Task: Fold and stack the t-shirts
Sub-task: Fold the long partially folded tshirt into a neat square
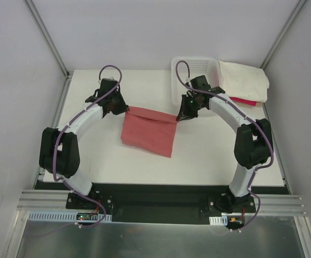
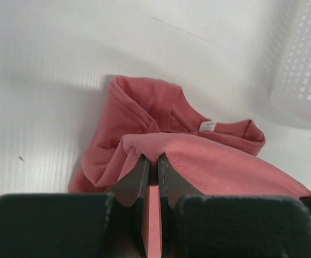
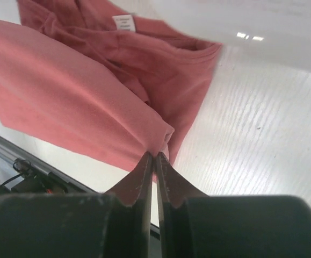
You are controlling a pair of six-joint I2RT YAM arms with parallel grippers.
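Note:
The dusty salmon-red t-shirt (image 1: 149, 130) hangs folded between both grippers over the middle of the table. My left gripper (image 1: 124, 109) is shut on its far left corner; the pinch shows in the left wrist view (image 2: 152, 161), with the shirt (image 2: 219, 166) draped beyond it. My right gripper (image 1: 179, 117) is shut on its far right corner, seen in the right wrist view (image 3: 155, 157) with the shirt (image 3: 80, 102) hanging from it. The cream-white t-shirt (image 1: 244, 79) lies at the far right on top of the bright pink-red t-shirt (image 1: 245, 101), of which only an edge shows.
A white plastic lattice basket (image 1: 183, 64) stands at the far right, behind my right gripper; its wall shows in the left wrist view (image 2: 305, 59). The table (image 1: 101, 156) is white, with walls on both sides.

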